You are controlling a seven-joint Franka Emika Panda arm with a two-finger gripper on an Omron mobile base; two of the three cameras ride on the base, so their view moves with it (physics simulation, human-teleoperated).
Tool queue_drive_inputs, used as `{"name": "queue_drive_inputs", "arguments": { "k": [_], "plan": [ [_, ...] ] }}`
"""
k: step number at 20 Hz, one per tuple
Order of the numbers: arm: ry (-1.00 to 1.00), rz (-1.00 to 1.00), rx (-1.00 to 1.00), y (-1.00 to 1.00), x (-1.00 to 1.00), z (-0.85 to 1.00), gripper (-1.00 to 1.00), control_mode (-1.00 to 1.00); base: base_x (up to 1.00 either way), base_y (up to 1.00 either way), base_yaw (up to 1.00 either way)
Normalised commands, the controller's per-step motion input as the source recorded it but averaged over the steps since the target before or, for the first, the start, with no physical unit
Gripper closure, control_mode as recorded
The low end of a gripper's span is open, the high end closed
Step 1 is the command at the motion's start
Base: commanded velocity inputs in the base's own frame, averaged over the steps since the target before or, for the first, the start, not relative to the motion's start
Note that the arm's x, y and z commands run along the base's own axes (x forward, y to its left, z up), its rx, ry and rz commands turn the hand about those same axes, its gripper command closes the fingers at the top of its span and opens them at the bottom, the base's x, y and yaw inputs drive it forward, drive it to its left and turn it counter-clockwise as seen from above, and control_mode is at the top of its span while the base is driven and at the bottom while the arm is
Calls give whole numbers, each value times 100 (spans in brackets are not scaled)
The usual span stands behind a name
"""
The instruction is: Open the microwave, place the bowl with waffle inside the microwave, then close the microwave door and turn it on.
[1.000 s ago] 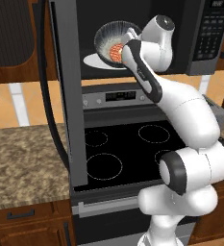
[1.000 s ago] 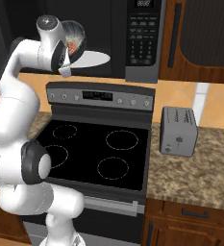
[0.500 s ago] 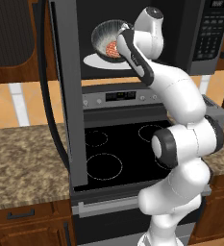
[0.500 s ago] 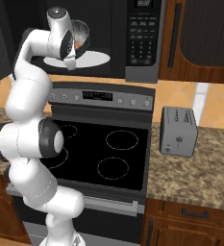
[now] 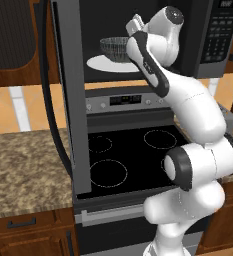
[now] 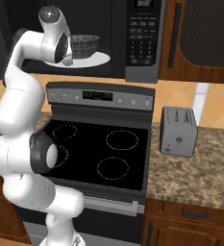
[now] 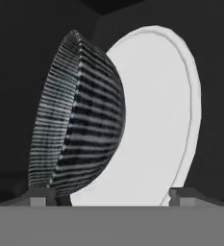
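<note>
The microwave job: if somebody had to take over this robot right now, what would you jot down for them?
Gripper: open, holding nothing, fingertips apart on either side of the bowl's base, inside the microwave.
Bowl: upright on the white turntable plate in the microwave. The waffle cannot be made out from these angles.
Microwave door: swung wide open, to the left over the stove.
Done: door opened, bowl set inside and let go.
Left: back the arm out of the microwave, swing the door shut, press the keypad to start it.
</note>
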Motion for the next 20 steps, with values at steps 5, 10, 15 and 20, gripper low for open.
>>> {"name": "queue_drive_inputs", "arguments": {
  "k": [5, 10, 15, 20],
  "plan": [
    [-88, 0, 17, -1, -100, 0, -100, -100, 0, 0, 0],
    [-63, 0, 13, -23, -100, -15, -100, -100, 0, 0, 0],
    [-23, 1, 7, -21, -100, -1, -100, -100, 0, 0, 0],
    [41, 1, -22, 0, -100, 0, -100, -100, 0, 0, 0]
  ]
}}
